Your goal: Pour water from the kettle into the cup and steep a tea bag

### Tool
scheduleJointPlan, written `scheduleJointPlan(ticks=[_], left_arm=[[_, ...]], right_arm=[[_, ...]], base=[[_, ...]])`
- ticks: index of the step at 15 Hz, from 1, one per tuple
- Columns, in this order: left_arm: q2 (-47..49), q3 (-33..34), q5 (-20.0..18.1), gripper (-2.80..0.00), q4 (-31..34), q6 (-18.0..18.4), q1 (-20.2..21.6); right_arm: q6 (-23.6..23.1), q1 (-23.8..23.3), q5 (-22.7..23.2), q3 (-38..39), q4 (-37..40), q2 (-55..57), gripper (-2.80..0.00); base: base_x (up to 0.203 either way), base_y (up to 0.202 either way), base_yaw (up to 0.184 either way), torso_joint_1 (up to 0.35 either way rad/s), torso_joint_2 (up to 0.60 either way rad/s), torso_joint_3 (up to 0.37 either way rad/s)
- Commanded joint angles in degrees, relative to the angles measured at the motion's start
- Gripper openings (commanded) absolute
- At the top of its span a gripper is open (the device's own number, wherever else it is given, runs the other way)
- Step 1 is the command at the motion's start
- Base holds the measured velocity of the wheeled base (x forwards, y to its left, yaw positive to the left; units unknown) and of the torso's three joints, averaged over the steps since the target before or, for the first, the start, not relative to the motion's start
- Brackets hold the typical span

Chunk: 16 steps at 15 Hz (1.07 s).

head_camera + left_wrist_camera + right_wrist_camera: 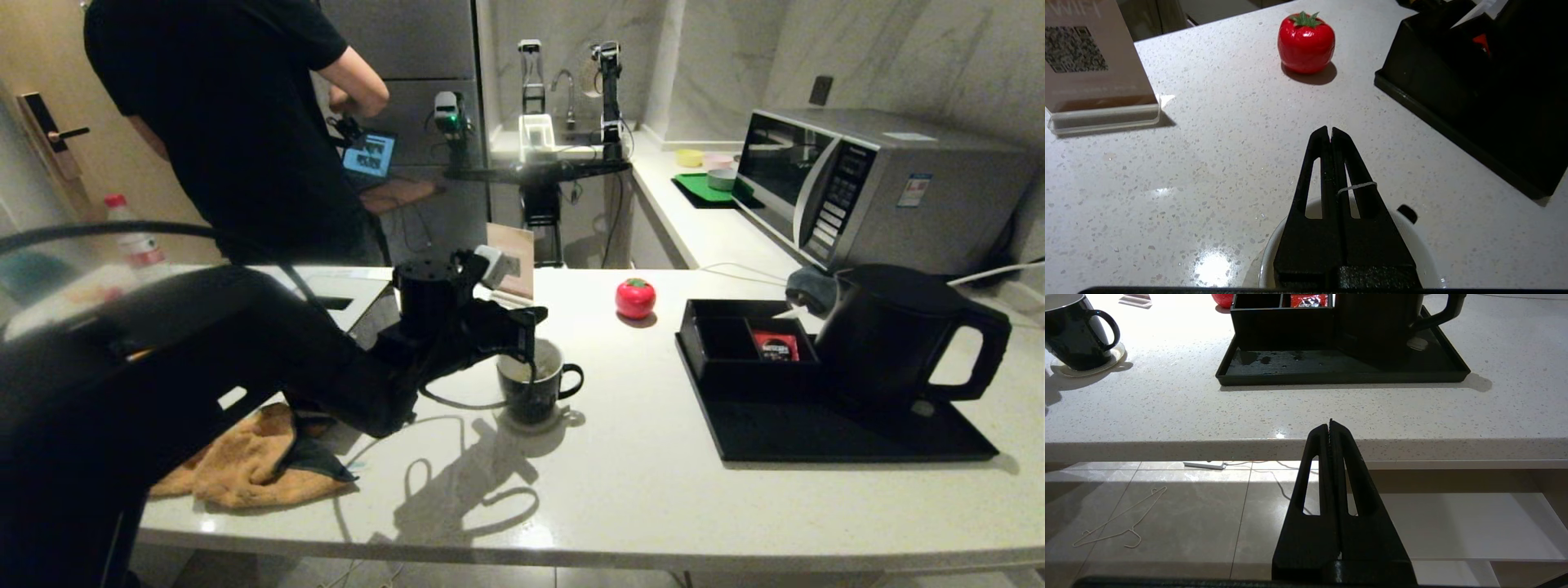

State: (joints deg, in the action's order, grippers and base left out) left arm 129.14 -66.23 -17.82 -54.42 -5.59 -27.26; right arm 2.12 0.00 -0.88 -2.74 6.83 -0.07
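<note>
The black cup (pixel 535 392) with a white inside stands on a pale coaster at the counter's middle, its handle to the right. My left gripper (pixel 526 339) hovers right over its mouth, shut, with the tea bag's thin white string (pixel 1357 186) lying across one finger. The bag itself is hidden below the fingers, inside the cup (pixel 1429 253). The black kettle (pixel 890 335) stands upright on the black tray (pixel 816 433) at the right, handle to the right. My right gripper (pixel 1330 422) is shut on nothing, low in front of the counter edge, out of the head view.
A black divided box on the tray holds a red sachet (pixel 774 346). A red tomato-shaped object (pixel 635 298) sits behind the cup and a QR sign (pixel 1090 61) beside it. An orange cloth (pixel 237 465) lies at front left. A microwave (pixel 865 188) and a person (pixel 237 122) are behind.
</note>
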Motion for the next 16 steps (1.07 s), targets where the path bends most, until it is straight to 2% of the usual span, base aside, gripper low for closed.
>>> scheduleJointPlan(ticks=[1,7,16], left_arm=[[1.79,0.14,-0.11,-2.80,-0.64,-0.08,0.01],[1.60,0.05,-0.02,-2.80,-0.86,-0.12,0.01],[-6.72,-0.48,-0.19,-2.80,-0.87,-0.21,0.63]], right_arm=[[-0.01,0.00,0.00,0.02,0.03,0.07,-2.80],[-0.01,0.00,0.00,0.02,0.03,0.07,-2.80],[0.08,0.00,0.00,0.02,0.03,0.07,-2.80]], base=[[0.000,0.000,0.000,0.000,0.00,0.000],[0.000,0.000,0.000,0.000,0.00,0.000],[0.000,0.000,0.000,0.000,0.00,0.000]])
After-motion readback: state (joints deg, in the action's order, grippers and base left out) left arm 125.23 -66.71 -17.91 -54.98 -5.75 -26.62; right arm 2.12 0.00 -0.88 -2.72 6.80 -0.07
